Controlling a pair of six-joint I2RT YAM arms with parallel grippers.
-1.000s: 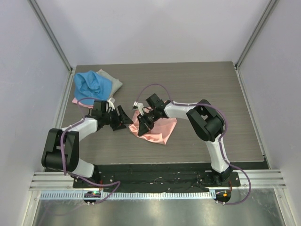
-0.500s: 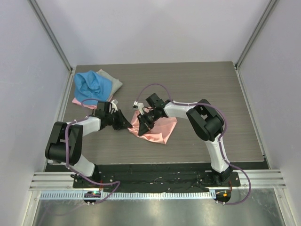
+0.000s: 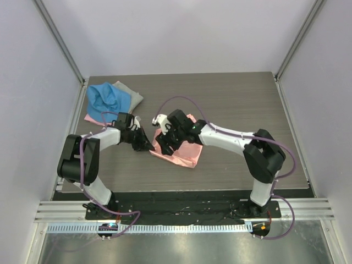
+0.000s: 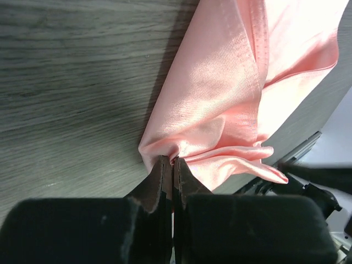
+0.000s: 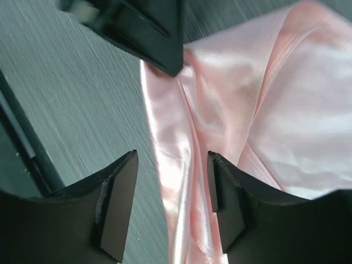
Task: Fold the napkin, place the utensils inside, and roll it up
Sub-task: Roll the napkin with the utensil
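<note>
The salmon-pink napkin (image 3: 182, 156) lies crumpled near the middle of the table. My left gripper (image 3: 149, 147) reaches in from the left and is shut on the napkin's left corner; the left wrist view shows the cloth (image 4: 220, 99) pinched between its closed tips (image 4: 173, 160). My right gripper (image 3: 164, 142) hovers over the same left side of the napkin (image 5: 231, 99), open, with a fold of satin lying between its fingers (image 5: 118, 198) but not clamped. The left gripper's black tip (image 5: 151, 38) shows just beyond. The utensils are out of view.
A blue cloth (image 3: 106, 99) lies bunched at the back left, over a grey cloth (image 3: 131, 94), with a strip of pink cloth (image 3: 92, 117) showing beneath them. The table's left edge (image 3: 74, 126) runs close to that pile.
My left gripper shut on the napkin's corner. My right gripper opened and let go of the cloth, and it rose.
</note>
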